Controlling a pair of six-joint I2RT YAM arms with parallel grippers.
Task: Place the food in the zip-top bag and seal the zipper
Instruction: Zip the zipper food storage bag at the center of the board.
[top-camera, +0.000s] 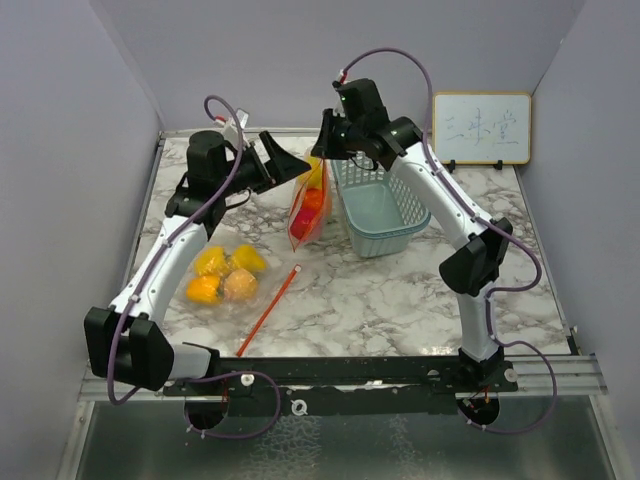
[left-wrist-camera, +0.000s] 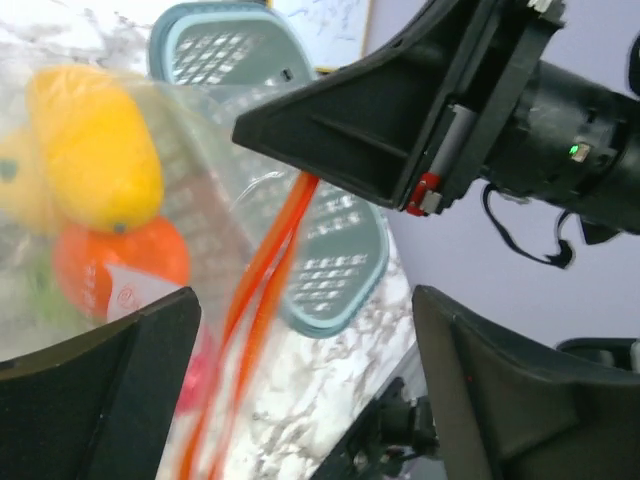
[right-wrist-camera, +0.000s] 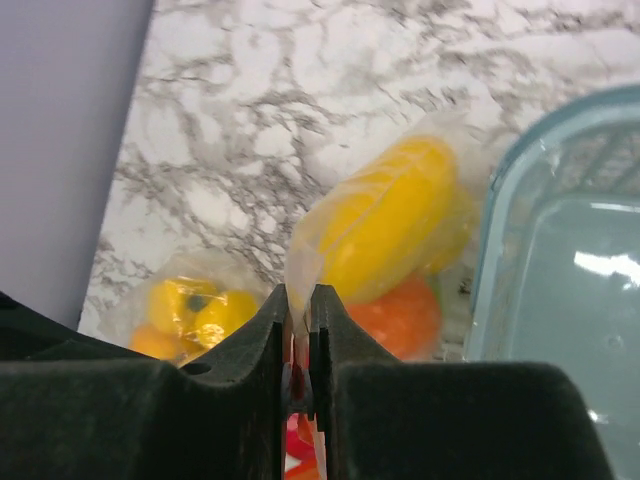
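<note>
A clear zip-top bag (top-camera: 308, 212) with an orange zipper hangs upright beside the basket. It holds yellow (right-wrist-camera: 390, 222), orange (right-wrist-camera: 402, 316) and red food. My right gripper (top-camera: 323, 150) is shut on the bag's top edge, its jaws pinched on the plastic in the right wrist view (right-wrist-camera: 298, 305). My left gripper (top-camera: 290, 160) is open just left of the bag top, touching nothing. In the left wrist view (left-wrist-camera: 305, 300) the orange zipper (left-wrist-camera: 262, 305) runs down between its spread fingers. A second clear bag (top-camera: 225, 276) of yellow and orange food lies on the table at the left.
A pale blue lattice basket (top-camera: 382, 208) stands right of the hanging bag, almost touching it. A small whiteboard (top-camera: 481, 128) leans at the back right. The second bag's orange zipper strip (top-camera: 268, 310) stretches toward the near edge. Purple walls close in both sides.
</note>
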